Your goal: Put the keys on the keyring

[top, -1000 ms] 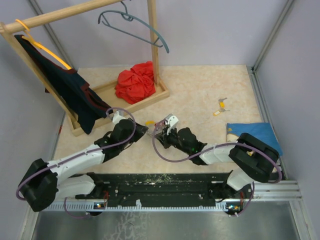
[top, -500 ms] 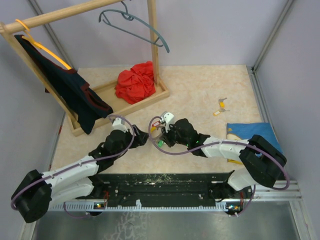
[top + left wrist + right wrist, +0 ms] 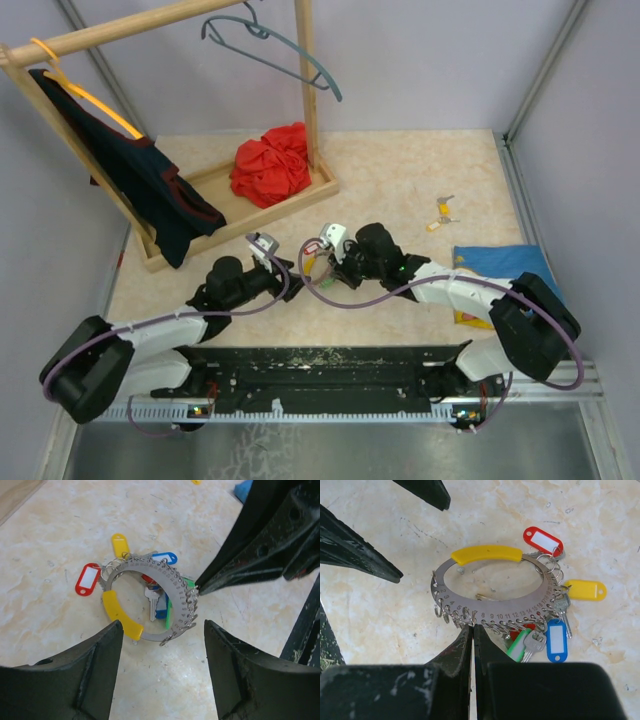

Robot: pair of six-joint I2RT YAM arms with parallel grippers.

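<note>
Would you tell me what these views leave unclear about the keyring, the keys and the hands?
Right wrist view: how firmly the shut right hand pinches the keyring; its own fingers cover the contact.
Left wrist view: how many keys hang on the ring; they overlap beneath it.
Top view: the loose keys by the blue cloth are too small to count.

- The keyring is held up off the table, mid-table, between the two grippers.
- The keys cluster along one side of it, some under its rim; whether all are threaded on is unclear.
- The left gripper reaches for it from the left, open; the right gripper holds its right rim.
- Loose keys lie far right, behind a folded cloth.
</note>
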